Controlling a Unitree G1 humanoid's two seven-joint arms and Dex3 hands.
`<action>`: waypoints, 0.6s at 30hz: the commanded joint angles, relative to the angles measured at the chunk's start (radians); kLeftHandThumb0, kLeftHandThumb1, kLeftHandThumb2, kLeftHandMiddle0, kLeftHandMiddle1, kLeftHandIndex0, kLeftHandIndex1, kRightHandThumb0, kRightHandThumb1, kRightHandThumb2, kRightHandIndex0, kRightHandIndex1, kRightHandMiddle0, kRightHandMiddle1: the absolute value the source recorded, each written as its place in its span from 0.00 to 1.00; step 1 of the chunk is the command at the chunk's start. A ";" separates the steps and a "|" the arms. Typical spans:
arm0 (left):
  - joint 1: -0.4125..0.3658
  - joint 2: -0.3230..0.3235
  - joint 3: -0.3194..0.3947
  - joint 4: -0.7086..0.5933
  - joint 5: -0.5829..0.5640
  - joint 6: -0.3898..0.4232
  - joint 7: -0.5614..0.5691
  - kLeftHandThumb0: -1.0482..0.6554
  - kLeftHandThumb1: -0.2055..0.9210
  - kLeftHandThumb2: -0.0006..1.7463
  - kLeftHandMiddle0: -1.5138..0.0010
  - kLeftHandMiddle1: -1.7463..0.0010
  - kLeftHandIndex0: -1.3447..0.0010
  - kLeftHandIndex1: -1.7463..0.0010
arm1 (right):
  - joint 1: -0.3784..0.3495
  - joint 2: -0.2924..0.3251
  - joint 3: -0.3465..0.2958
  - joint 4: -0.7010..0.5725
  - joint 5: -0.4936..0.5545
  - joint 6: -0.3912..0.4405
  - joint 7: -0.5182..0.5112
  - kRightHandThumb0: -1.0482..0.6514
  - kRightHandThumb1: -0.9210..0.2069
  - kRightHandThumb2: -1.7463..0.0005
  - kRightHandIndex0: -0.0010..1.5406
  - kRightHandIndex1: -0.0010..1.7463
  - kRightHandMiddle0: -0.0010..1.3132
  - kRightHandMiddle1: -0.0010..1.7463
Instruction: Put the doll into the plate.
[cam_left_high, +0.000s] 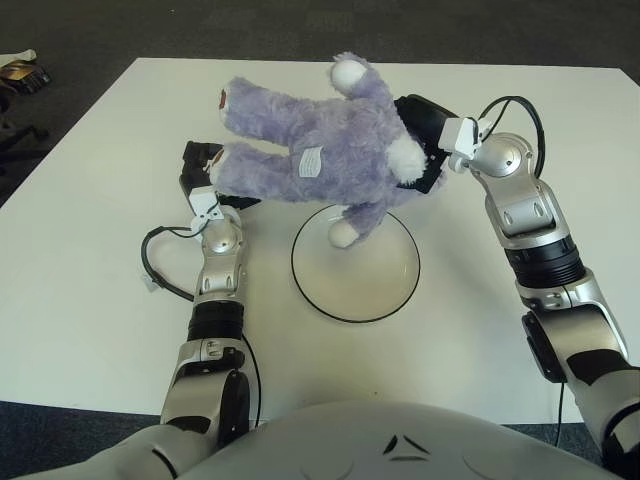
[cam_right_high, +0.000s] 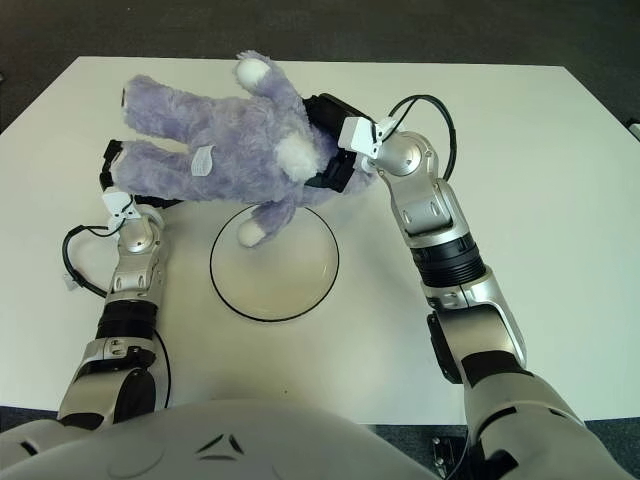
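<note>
Right hand (cam_right_high: 325, 150) holds the doll (cam_right_high: 225, 150) above the plate (cam_right_high: 274, 265).

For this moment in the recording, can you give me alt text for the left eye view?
A purple plush doll is held in the air by the right hand and left hand, one paw dangling over the far rim of a black-rimmed plate on the white table.

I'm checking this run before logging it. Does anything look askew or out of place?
Nothing is spilled or damaged. The doll is not in the plate: both hands hold it stretched sideways beyond the plate's far rim, the right hand at its head end, the left hand at a leg, one paw dangling over the rim.
</note>
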 joint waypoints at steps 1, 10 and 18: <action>0.056 0.005 0.006 0.009 0.007 -0.002 0.002 0.61 0.15 0.98 0.40 0.00 0.53 0.03 | -0.003 0.005 0.001 -0.008 0.009 0.009 -0.001 0.95 0.73 0.09 0.51 1.00 0.80 1.00; 0.074 0.001 0.006 -0.018 0.006 -0.008 0.000 0.61 0.25 0.92 0.52 0.00 0.53 0.01 | 0.003 -0.003 0.011 -0.018 0.001 -0.001 0.002 0.95 0.73 0.09 0.51 1.00 0.80 1.00; 0.078 0.004 0.003 -0.020 0.010 -0.017 -0.001 0.61 0.30 0.88 0.58 0.00 0.54 0.00 | 0.009 -0.016 0.022 -0.011 -0.018 -0.037 -0.006 0.95 0.73 0.09 0.52 1.00 0.81 1.00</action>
